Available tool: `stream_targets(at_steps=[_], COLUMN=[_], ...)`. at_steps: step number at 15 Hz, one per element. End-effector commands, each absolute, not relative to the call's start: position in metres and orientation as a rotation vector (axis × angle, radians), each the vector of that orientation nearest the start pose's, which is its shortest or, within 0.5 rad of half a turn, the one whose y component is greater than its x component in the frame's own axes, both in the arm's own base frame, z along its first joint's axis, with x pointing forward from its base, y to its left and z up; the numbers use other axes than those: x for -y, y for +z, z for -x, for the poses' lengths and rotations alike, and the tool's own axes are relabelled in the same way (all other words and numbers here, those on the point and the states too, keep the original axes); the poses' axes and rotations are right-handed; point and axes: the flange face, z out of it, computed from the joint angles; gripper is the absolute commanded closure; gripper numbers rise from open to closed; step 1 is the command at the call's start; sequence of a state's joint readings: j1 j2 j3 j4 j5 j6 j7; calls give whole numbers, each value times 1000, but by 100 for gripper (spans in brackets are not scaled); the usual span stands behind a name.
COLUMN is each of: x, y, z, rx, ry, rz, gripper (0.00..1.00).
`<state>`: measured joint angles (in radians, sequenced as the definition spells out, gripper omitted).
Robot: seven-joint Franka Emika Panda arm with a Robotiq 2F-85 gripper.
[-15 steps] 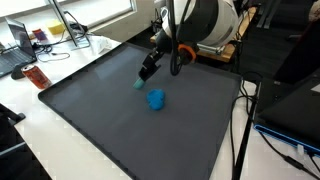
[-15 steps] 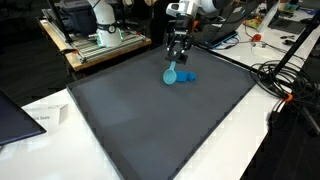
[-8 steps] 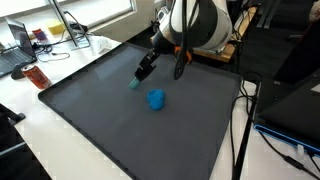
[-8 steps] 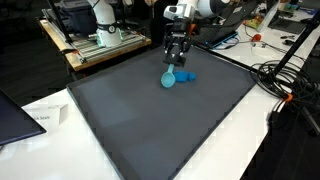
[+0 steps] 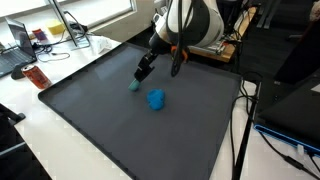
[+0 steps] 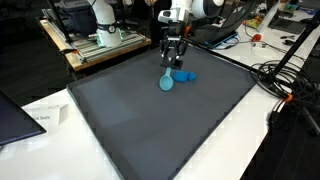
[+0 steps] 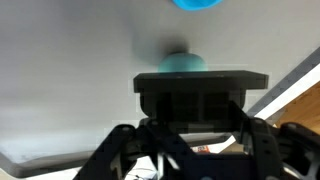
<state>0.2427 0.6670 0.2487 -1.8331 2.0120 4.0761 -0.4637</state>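
My gripper hangs low over the dark grey mat, shown in both exterior views. It is shut on a small light teal object that sticks out below the fingers, just above the mat or touching it. This object also shows in an exterior view and in the wrist view, just past the dark gripper body. A darker blue object lies on the mat close beside it, apart from the gripper. It also shows in an exterior view and at the top edge of the wrist view.
The mat covers most of the table. A red can and a laptop stand off the mat in an exterior view. A stand with equipment and cables sit beyond the mat's edges. A paper lies near one corner.
The gripper has moved a little away from the blue object, carrying the teal object with it. The blue object has stayed in place.
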Motion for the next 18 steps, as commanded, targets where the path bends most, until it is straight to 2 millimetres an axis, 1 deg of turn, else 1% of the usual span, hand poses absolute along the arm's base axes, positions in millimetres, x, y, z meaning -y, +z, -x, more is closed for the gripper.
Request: stream_targets(at_steps=[1, 9, 18], x=[-105, -97, -91], y=[241, 236, 231], z=[-489, -468, -457], rx=[-1940, -1778, -1701], ry=[-1039, -983, -959], rz=[2398, 2442, 2483], gripper=[63, 63, 63])
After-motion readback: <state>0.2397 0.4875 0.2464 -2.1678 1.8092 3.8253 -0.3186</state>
